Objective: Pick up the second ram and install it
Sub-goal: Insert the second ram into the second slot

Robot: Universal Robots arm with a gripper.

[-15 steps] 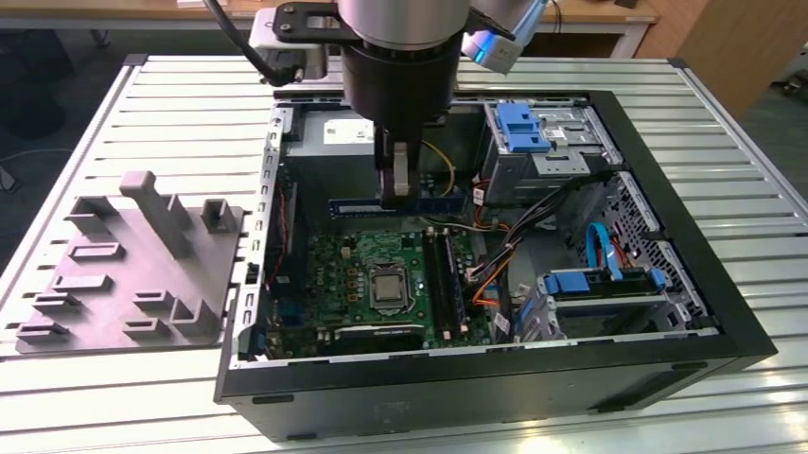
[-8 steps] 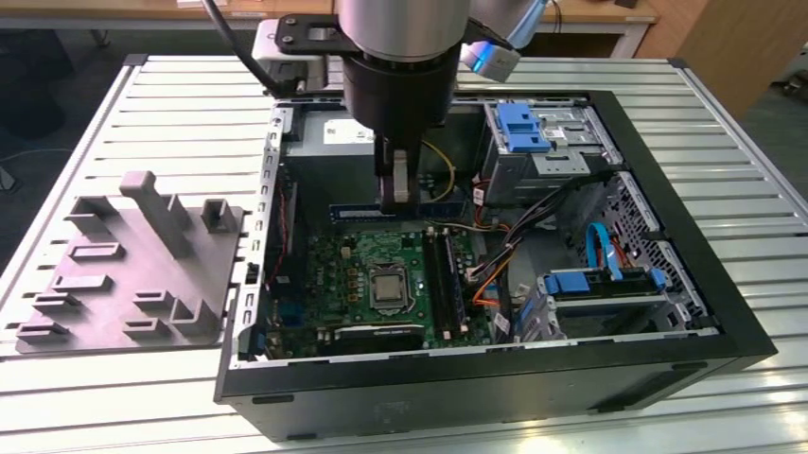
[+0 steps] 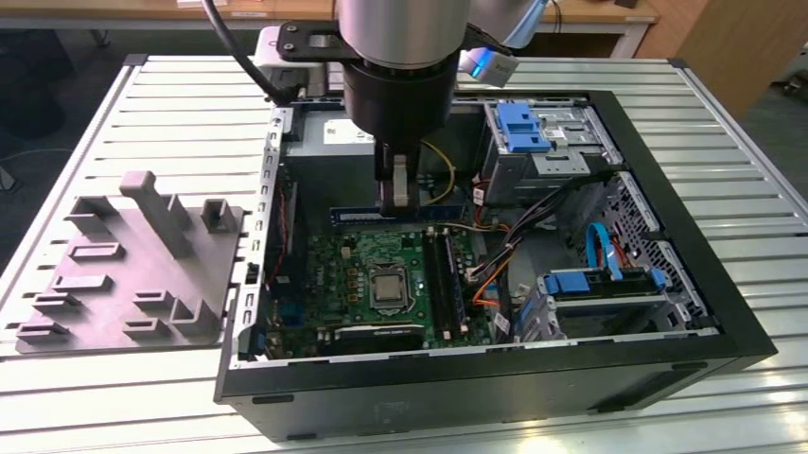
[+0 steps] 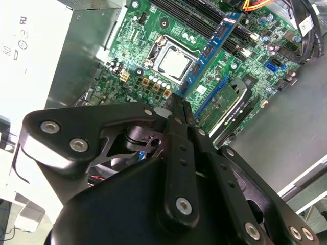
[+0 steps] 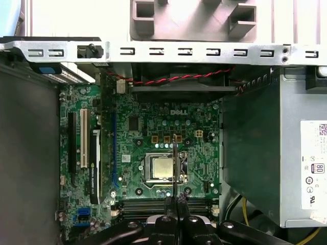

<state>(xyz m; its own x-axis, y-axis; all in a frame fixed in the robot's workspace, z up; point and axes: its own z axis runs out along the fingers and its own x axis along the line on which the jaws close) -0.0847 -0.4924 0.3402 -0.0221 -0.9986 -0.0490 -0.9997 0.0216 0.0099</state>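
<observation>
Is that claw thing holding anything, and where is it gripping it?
Yes: the gripper holds the second ram, pinched near the middle of its length.

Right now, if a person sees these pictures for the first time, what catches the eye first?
First, the black gripper hangs over the open black computer case, shut on a long, narrow, dark blue-green memory stick held above the green motherboard. The square silver processor sits in the board's middle. At the exterior view's left, a grey moulded fixture rests on the slatted metal table.
</observation>
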